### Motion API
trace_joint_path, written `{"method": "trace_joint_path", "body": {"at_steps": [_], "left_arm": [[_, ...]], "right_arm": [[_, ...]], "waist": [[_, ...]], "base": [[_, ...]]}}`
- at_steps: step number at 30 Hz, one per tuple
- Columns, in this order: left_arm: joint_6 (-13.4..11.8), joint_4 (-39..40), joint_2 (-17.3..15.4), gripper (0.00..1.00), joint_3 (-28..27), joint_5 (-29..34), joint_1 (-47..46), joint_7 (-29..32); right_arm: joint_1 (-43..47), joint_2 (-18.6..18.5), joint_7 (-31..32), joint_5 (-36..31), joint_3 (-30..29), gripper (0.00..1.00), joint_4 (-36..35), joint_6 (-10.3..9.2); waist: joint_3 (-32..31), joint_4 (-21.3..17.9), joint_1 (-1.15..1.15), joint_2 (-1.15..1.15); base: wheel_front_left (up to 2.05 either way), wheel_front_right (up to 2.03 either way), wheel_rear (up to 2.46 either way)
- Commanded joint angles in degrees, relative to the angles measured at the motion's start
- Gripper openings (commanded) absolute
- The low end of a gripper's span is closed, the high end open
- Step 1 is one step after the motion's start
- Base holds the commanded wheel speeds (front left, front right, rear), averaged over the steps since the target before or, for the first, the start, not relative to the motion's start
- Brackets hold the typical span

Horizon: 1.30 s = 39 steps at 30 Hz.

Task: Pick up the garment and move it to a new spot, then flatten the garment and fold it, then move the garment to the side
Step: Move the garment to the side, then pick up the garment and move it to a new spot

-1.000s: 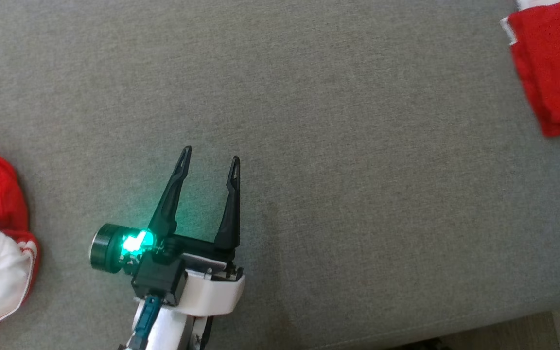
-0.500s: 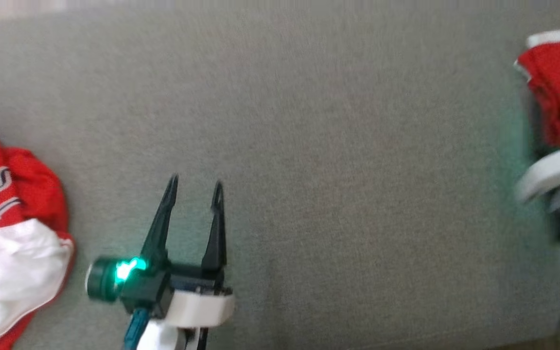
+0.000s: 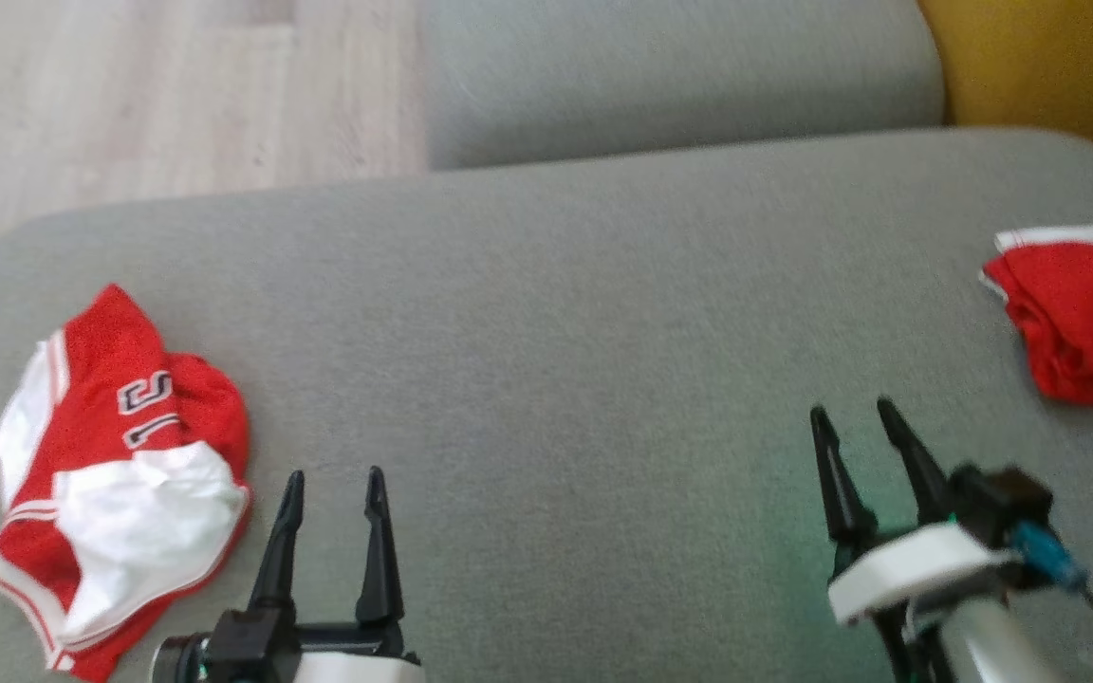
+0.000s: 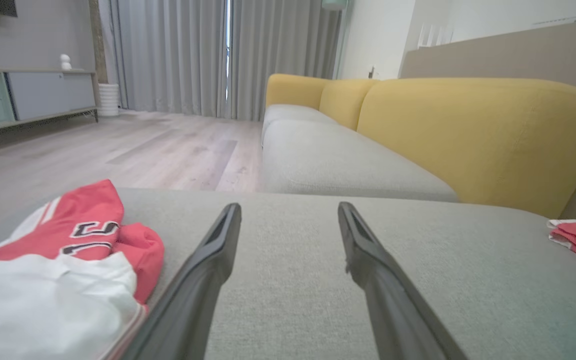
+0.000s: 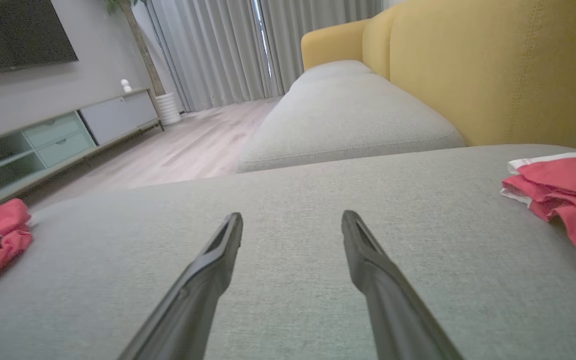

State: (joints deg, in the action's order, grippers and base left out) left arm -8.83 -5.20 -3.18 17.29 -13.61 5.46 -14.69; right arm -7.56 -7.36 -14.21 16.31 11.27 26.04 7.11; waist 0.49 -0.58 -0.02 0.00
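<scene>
We count two garments on the grey fabric sofa seat (image 3: 546,313): crumpled red-and-white jersey (image 3: 120,474) lower left, folded red cloth (image 3: 1083,323) far right. Our left tool (image 3: 334,474) and right tool (image 3: 851,408) gape empty; pale wood floor (image 3: 129,85) upper left.

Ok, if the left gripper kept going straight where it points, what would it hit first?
Probably nothing soon: the left gripper points across bare grey cushion toward the next seat cushion. The crumpled red and white garment lies off to its left.
</scene>
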Motion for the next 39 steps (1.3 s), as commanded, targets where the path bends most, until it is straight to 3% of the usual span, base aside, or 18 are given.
{"method": "trace_joint_path", "body": {"at_steps": [1,10,18,39], "left_arm": [[-0.1,2.3,0.3,1.00,-2.6,0.9,-1.1,-0.3],[0.7,6.9,0.3,1.00,-4.3,3.4,3.6,-0.3],[1.7,3.9,0.3,1.00,-6.1,4.4,7.6,-0.3],[1.9,2.1,0.3,1.00,-7.0,4.8,7.8,-0.3]], "right_arm": [[1.7,1.1,-0.8,0.5,0.3,1.00,-4.8,0.37],[10.9,2.7,-0.8,-2.4,-3.7,1.00,-13.5,0.37],[16.1,2.7,-0.8,-4.7,-5.5,1.00,-12.2,0.37],[17.1,3.3,-0.8,-5.5,-5.3,1.00,-11.9,0.37]], "waist": [[-3.2,2.5,0.02,0.00],[-6.4,3.7,0.02,0.00],[-8.1,4.3,0.02,0.00],[-8.6,4.0,0.02,0.00]], "base": [[0.00,0.00,0.00],[0.00,0.00,0.00],[0.00,0.00,0.00],[0.00,0.00,0.00]]}}
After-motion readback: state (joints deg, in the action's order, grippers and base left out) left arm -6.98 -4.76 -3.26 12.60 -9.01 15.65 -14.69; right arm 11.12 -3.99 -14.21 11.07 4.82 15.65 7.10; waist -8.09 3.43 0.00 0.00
